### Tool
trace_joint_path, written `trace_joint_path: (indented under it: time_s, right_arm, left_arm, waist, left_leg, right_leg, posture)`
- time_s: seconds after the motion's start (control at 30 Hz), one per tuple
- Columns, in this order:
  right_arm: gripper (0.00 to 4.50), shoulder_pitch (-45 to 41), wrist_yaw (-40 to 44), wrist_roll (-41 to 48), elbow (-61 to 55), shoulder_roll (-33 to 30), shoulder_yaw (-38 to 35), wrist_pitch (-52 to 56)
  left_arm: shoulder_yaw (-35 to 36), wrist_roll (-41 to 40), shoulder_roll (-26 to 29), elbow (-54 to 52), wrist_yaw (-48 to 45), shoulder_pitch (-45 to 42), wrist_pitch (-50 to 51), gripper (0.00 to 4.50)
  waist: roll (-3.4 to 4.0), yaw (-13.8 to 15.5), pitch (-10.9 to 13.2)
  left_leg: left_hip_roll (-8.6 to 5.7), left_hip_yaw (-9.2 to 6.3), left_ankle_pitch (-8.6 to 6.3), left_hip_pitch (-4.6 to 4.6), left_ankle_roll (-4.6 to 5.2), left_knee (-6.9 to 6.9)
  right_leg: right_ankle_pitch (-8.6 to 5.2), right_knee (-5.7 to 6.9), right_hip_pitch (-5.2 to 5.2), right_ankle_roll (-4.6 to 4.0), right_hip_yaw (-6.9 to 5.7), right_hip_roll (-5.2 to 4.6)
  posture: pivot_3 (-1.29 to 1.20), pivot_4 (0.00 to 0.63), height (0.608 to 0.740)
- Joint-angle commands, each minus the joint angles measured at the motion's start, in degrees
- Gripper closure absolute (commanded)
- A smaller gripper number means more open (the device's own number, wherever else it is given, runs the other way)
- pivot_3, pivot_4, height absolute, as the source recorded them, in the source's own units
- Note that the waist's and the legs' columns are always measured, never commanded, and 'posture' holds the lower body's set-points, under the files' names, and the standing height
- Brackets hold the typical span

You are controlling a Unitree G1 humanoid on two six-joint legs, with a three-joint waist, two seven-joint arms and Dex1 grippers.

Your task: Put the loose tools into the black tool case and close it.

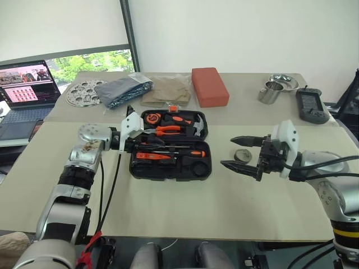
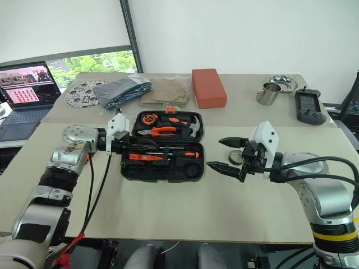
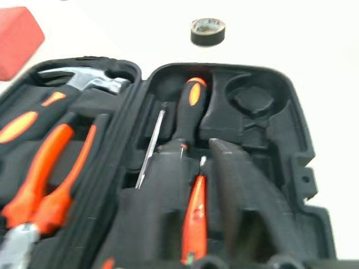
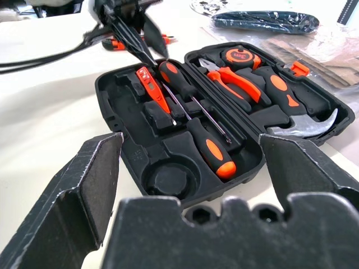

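1. The black tool case (image 1: 170, 145) lay open and flat on the surface (image 1: 185, 207), between the two arms. Its lid was not shut yet.
2. Most of the job looked done. Two screwdrivers (image 4: 207, 147) with orange-and-black handles and a small orange pen-sized tool (image 4: 152, 88) sat in their slots in the near half of the case.
3. The far half held the orange-handled pliers (image 1: 168, 130), a hammer (image 3: 92, 83) and a tape measure (image 1: 153, 118).
4. Two things were left out, I think: an orange-and-black tool lay beyond the left end of the case, and the small dark tape roll (image 2: 236, 157) lay on the surface, near the case on its right side. The round hole (image 4: 169, 180) in the case was bare, so the roll likely belongs there.
5. After that, the lid would need folding over and the latch pressing down.
6. The left tool (image 1: 147, 147) was over the left end of the case, just above the screwdriver slots. Its two fingers were almost closed with nothing between them.
7. The right tool (image 2: 228, 153) hung above the surface, right beside the tape roll. Its two fingers were wide apart and held nothing.
8. The case looked like hard black plastic, with bumpy, shaped pockets.
9. The screwdriver handles were fat, smooth and rounded, and their metal rods were thin and shiny.
10. The hammer head was shiny grey metal.
11. The tape roll was a short, dark ring.
12. The surface was pale, flat and plain.
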Motion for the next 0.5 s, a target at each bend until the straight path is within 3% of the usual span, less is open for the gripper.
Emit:
trace_joint_path:
  time_s: [0.03,0.5]
  right_arm:
    - [0.0,-0.76,0.01,0.19,-1.03,-0.5,-1.15,-1.48]
    - [0.0,-0.21,-0.3,0.22,-1.59,-0.85,-1.89,-1.4]
  left_arm:
    - [0.86,0.92,-0.28,6.78,-0.17,-1.1,-5.92,4.42]
    - [-2.67,9.37,-0.49,21.08,1.19,-4.33,-18.23,4.42]
  waist:
    - [0.0,-0.08,0.0]
    - [0.0,0.08,0.0]
  left_leg:
    - [0.0,0.0,0.0,0.01,0.0,0.0]
    - [-0.01,-0.01,0.0,-0.02,0.0,0.01]
  right_leg:
    - [0.0,0.0,0.0,0.0,0.0,0.0]
    - [0.0,0.0,0.01,0.0,-0.01,0.01]
  posture:
    - [0.0,0.15,0.74]
    - [0.0,0.15,0.74]
